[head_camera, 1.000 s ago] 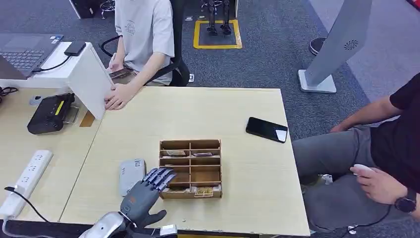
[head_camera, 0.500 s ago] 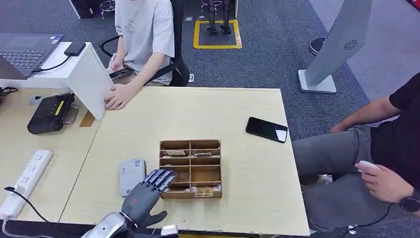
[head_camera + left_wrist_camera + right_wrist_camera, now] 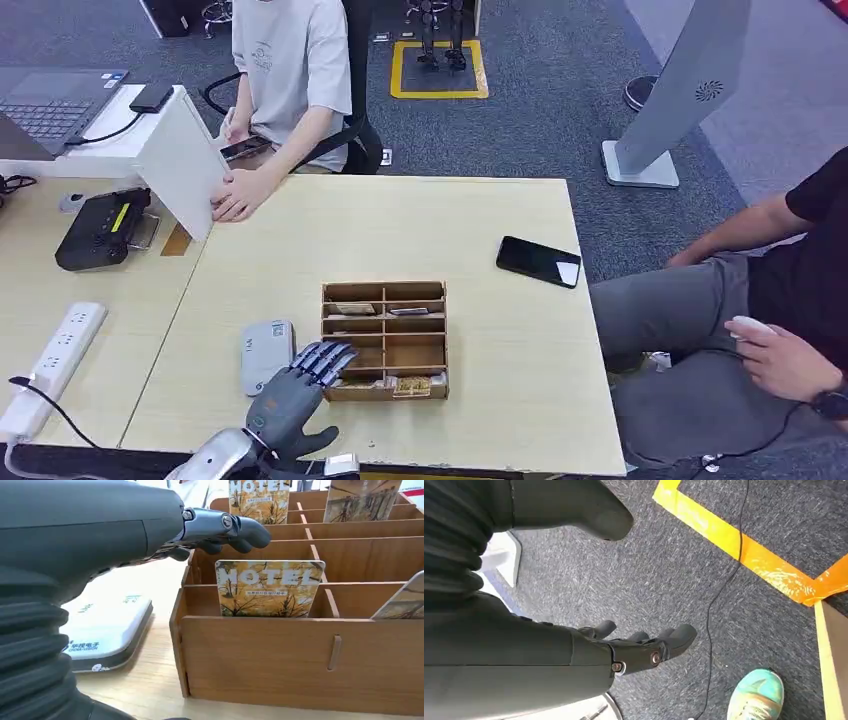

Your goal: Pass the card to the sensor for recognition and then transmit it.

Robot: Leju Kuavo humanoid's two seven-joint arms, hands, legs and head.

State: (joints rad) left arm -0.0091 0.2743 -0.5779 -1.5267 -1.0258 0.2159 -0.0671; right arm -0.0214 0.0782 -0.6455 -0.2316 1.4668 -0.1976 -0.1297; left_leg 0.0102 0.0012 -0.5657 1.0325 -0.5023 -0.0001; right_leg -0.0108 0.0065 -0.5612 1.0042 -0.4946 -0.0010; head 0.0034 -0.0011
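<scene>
Left wrist view: card [image 3: 270, 588] upright, long axis crosswise.

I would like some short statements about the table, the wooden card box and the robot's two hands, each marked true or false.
1. The left hand holds a card. False: it holds nothing, its fingers reaching over the wooden box edge.
2. A white card reader lies beside the box. True.
3. The black phone lies inside the box. False: it lies on the table, apart from the box.
4. Cards printed HOTEL stand in the box. True.
5. The right hand hangs over carpet. True.
</scene>
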